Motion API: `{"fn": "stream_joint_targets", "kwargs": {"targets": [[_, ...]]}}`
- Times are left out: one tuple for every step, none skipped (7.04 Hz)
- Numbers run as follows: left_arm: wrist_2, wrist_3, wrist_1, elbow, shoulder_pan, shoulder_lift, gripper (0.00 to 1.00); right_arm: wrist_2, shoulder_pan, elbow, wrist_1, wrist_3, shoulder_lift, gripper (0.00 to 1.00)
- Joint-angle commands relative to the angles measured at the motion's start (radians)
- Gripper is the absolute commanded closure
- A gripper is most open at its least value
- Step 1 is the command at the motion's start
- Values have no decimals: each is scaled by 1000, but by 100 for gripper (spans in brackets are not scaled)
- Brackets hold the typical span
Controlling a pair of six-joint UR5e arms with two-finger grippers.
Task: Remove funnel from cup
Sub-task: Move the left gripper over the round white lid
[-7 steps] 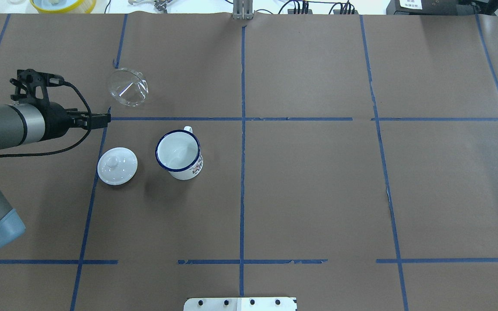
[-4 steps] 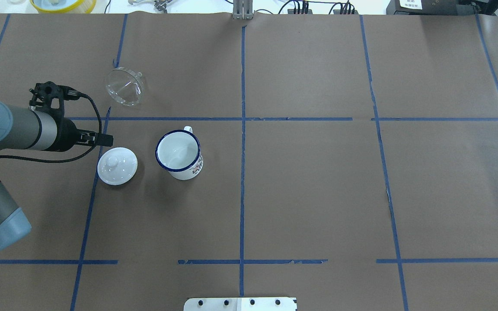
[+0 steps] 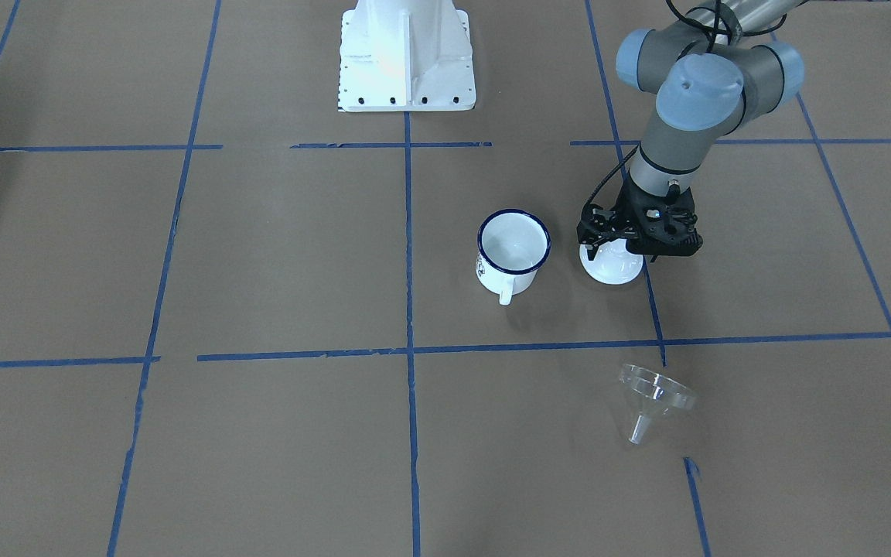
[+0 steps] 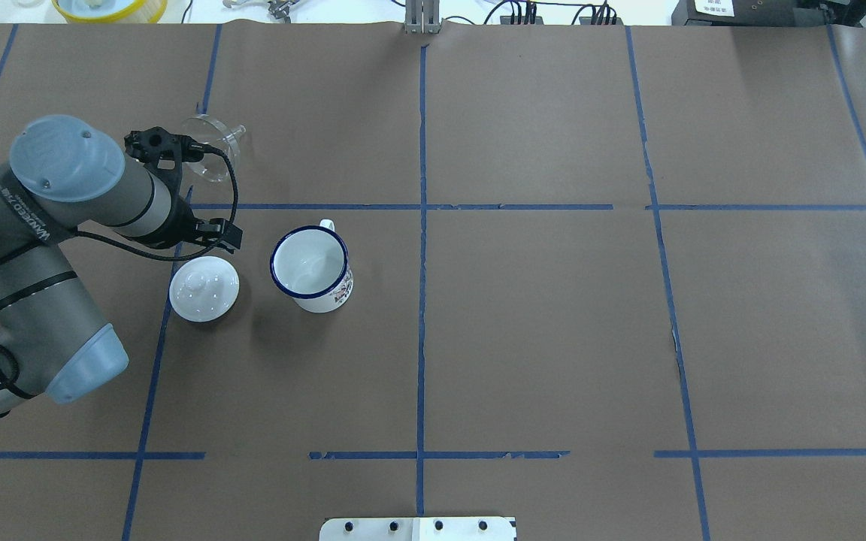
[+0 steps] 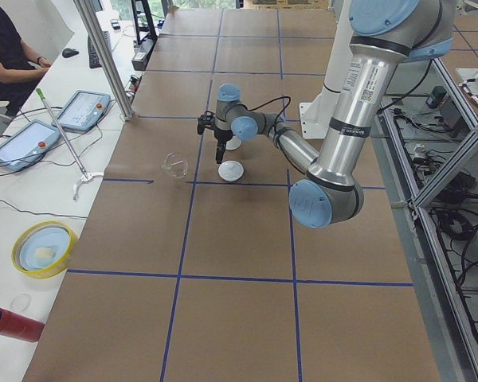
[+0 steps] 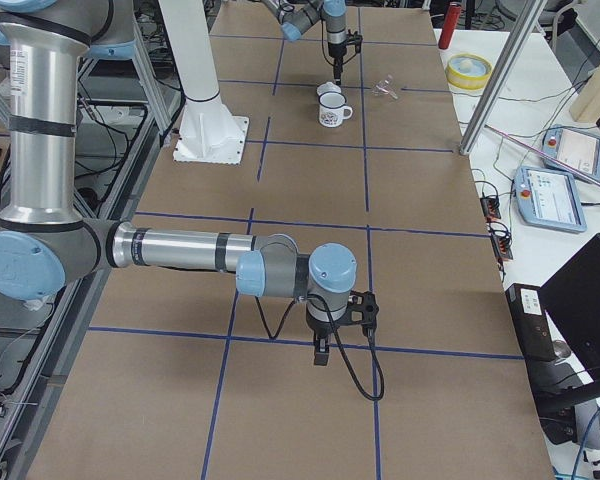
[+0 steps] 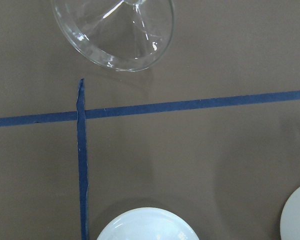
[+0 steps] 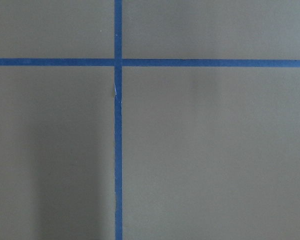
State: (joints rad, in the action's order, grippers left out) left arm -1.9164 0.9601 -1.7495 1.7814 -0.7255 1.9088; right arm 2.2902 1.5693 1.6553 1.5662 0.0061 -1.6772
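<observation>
The clear funnel (image 4: 216, 159) lies on its side on the brown table, out of the cup, behind the blue tape line; it also shows in the front view (image 3: 650, 396) and the left wrist view (image 7: 115, 35). The white mug with a blue rim (image 4: 310, 267) stands upright and empty (image 3: 513, 251). My left gripper (image 4: 224, 233) points down between funnel and mug, over the far edge of a white lid; it looks open and empty (image 3: 622, 251). My right gripper (image 6: 320, 350) shows only in the exterior right view, far from the objects; I cannot tell if it is open or shut.
A white round lid with a knob (image 4: 204, 289) lies left of the mug, right under my left wrist. Blue tape lines cross the table. The white robot base plate (image 3: 405, 58) is at the near edge. An operator sits beyond the table's far side.
My left arm has swung in from the left and now points down over the lid's far edge. The funnel has rolled a little and lies still. Mug and lid have not moved.
</observation>
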Motion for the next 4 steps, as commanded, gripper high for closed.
{"fn": "stream_joint_targets", "kwargs": {"targets": [[-1,0,-60,-51,1,-7,0,0,0,1,0,0,-1,0],[-1,2,-61,-48,3,-8,0,0,0,0,0,0,1,0],[-9,3,-61,-43,3,-23,0,0,0,0,0,0,-1,0],[-57,3,-64,-37,3,-48,0,0,0,0,0,0,1,0]]}}
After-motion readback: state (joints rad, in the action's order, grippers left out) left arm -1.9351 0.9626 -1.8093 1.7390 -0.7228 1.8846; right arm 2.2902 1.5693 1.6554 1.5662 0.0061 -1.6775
